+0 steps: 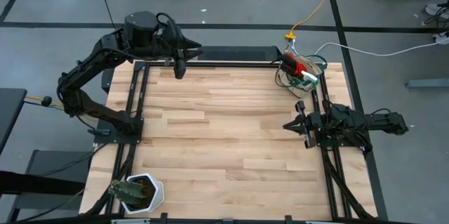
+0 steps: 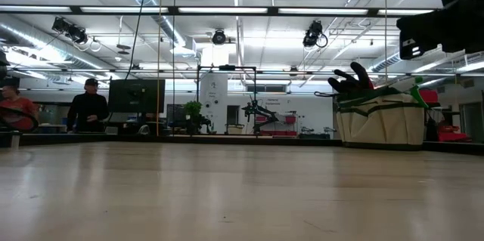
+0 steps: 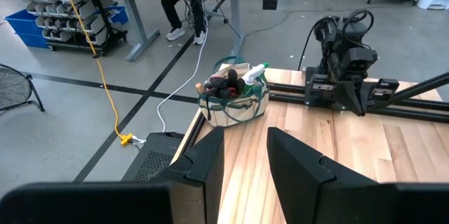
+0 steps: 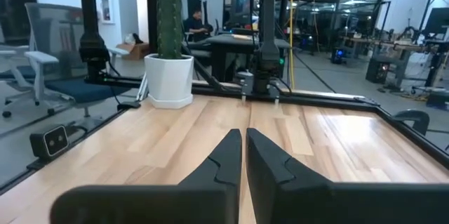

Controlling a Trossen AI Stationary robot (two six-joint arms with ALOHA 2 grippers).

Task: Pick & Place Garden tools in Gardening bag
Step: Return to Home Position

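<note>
The gardening bag (image 1: 300,74) stands on its base at the table's far right corner, beige with green trim. Garden tools stick out of its top: something red (image 1: 295,64), a green-and-white piece (image 3: 254,71) and a dark glove (image 2: 352,81). In the low view the bag (image 2: 382,118) shows upright. My left gripper (image 1: 181,71) hangs raised over the table's far edge, left of the middle. It is open and empty, and its fingers (image 3: 210,155) point toward the bag (image 3: 234,104). My right gripper (image 1: 289,124) hangs raised at the right edge, shut and empty (image 4: 243,137), pointing level toward the table's left.
A white pot with a cactus (image 1: 137,192) stands at the near left corner and also shows in the right wrist view (image 4: 168,69). Dark frame rails (image 1: 133,97) run along the left, right and far edges. People sit and stand in the room beyond the table (image 2: 89,109).
</note>
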